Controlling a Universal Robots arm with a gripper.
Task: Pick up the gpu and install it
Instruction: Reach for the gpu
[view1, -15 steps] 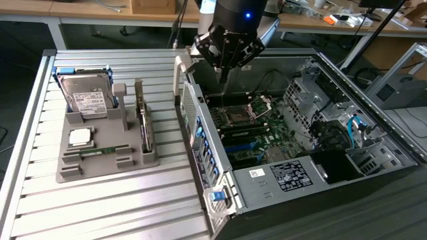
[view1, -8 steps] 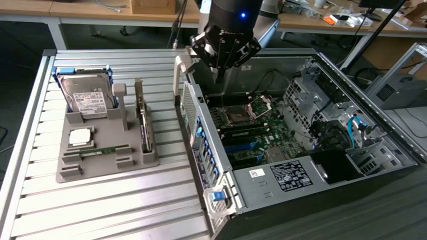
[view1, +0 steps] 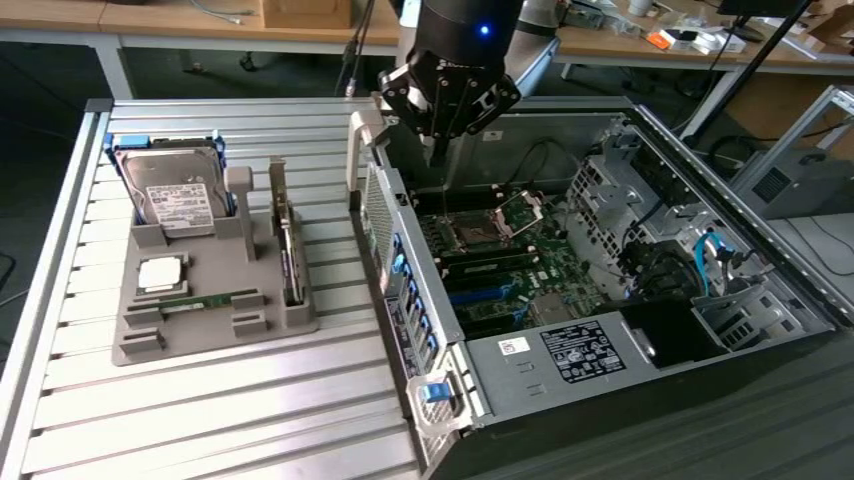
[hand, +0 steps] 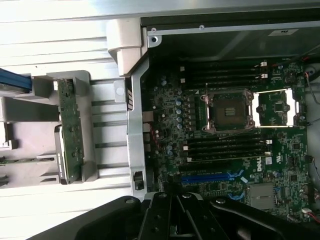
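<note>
Black claw (view1: 446, 124) pressed together, empty, above computer (view1: 383, 205) | gpu (view1: 283, 235) sits in grey holder (view1: 200, 335), unpicked | grabbing needs claw spread

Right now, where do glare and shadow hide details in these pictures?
Exterior view: the metal table glares in patches; the computer case interior is dim. Wrist view: the table slats bleach white, the gripper is nearly black, the gpu evenly lit.

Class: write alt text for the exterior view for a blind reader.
A shut black robot gripper hangs over the open black computer case. On the exterior view's left, the thin dark gpu card stands upright in a grey plastic holder.
</note>
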